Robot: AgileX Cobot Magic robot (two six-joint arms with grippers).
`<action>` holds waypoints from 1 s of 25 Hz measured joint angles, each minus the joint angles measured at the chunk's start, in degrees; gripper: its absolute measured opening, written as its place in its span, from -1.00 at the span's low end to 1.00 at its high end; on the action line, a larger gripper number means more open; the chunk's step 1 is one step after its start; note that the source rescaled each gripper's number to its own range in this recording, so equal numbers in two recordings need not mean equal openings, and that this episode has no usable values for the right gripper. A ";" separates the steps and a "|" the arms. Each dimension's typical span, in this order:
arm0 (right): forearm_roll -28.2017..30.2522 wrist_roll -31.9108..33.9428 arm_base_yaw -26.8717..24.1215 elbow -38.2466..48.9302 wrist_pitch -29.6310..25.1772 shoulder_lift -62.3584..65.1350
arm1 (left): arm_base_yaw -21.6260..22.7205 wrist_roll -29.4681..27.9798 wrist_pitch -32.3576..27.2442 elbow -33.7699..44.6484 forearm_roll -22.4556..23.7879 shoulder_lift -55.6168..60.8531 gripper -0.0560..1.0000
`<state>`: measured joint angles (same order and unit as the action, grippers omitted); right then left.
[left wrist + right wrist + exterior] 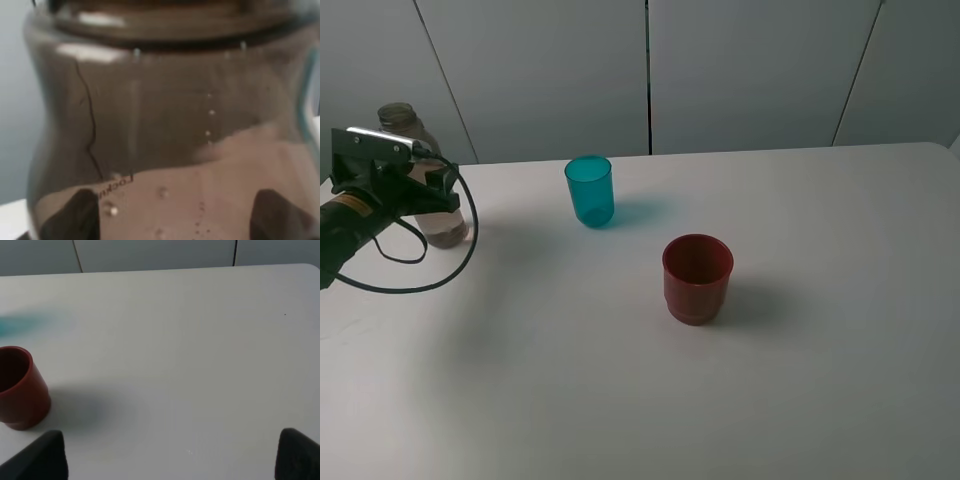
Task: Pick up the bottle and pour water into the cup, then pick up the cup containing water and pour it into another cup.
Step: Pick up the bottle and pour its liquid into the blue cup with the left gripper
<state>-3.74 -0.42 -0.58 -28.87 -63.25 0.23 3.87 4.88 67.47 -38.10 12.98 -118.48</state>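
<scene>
Standing upright at the far left edge of the counter (620,400), the smoky bottle (402,122) had the left gripper (438,190) around its middle in the high view. The teal cup (590,190) stood well apart to its right, and the dark red cup (697,278) stood nearer the camera. At the left wrist, the bottle filled the view between two dark fingertips (75,217); I could not tell whether the jaws pressed it. At the right wrist, the right gripper (172,460) hung over the counter with its jaws spread wide, holding nothing.
</scene>
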 joint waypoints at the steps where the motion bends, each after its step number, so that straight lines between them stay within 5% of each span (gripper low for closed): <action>1: 0.00 0.00 0.00 0.00 0.00 0.00 | 0.00 0.00 -0.14 0.00 0.00 0.71 -0.85; 12: 0.00 0.00 0.00 0.00 0.00 0.00 | 0.00 0.00 -10.20 0.10 3.74 12.38 -0.85; 20: 0.00 0.00 0.00 0.00 0.00 0.00 | -4.56 2.78 -29.27 -4.37 4.20 17.41 -0.85; 25: 0.00 0.00 0.00 0.00 0.00 0.00 | -8.06 5.50 -35.32 -7.95 4.42 17.43 -0.85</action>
<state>-3.74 -0.42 -0.58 -28.87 -63.25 0.23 -4.19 10.38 32.16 -46.05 17.41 -101.05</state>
